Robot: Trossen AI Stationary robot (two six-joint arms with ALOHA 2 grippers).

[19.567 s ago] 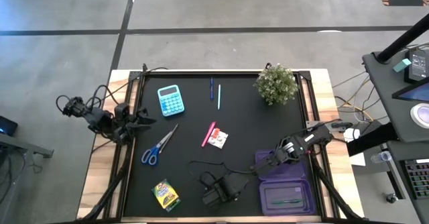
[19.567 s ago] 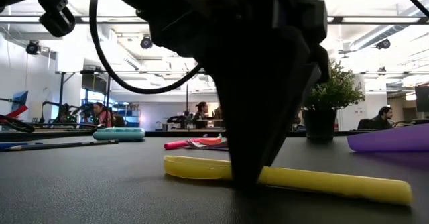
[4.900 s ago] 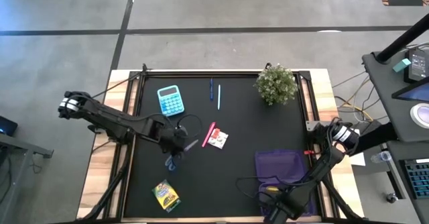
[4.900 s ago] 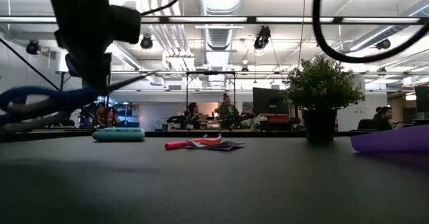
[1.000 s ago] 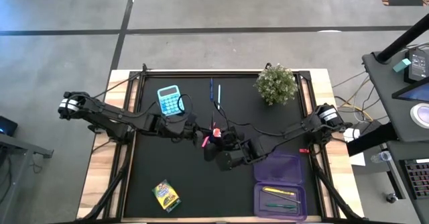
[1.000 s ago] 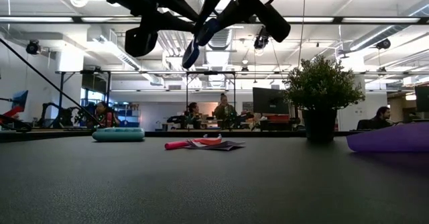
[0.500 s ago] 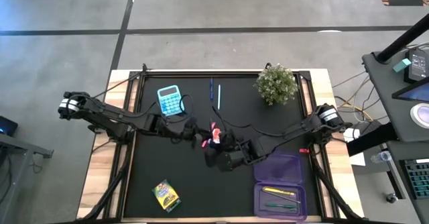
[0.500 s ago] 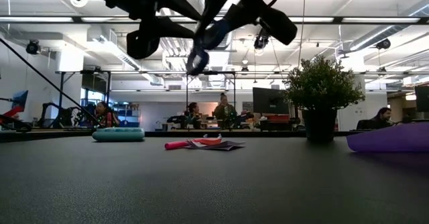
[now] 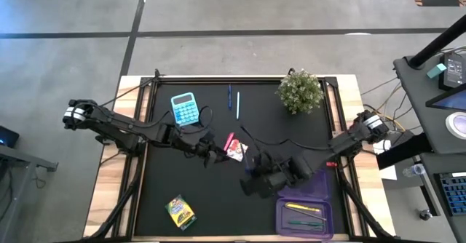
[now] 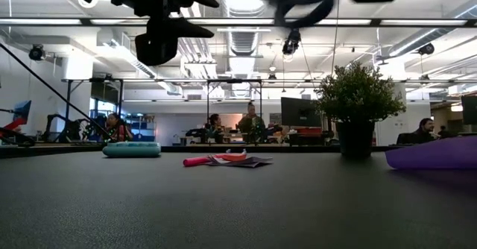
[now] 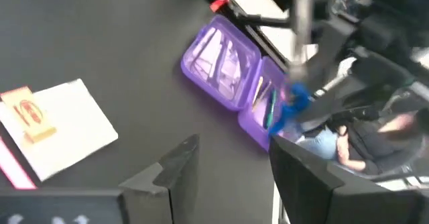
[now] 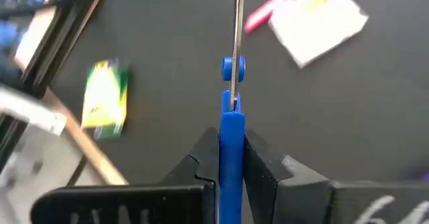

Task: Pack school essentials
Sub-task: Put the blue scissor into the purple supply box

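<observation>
Right end effector [image 12: 231,158] clamped on blue scissors [image 12: 232,90], lower centre of high view, beside the purple case [image 9: 306,212], probably carrying them there for packing. Left end effector [image 9: 212,156], fingers apart and empty, hovers centre-left near the white packet [image 9: 235,150], arm stretched across the surface [image 9: 204,192].

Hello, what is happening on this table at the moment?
The robot is packing school items into a purple case. The right gripper is shut on the blue-handled scissors and holds them in the air near the case. The left gripper is open above the table, near the white-and-red packet. The crayon box, calculator and two pens lie unpacked.
</observation>
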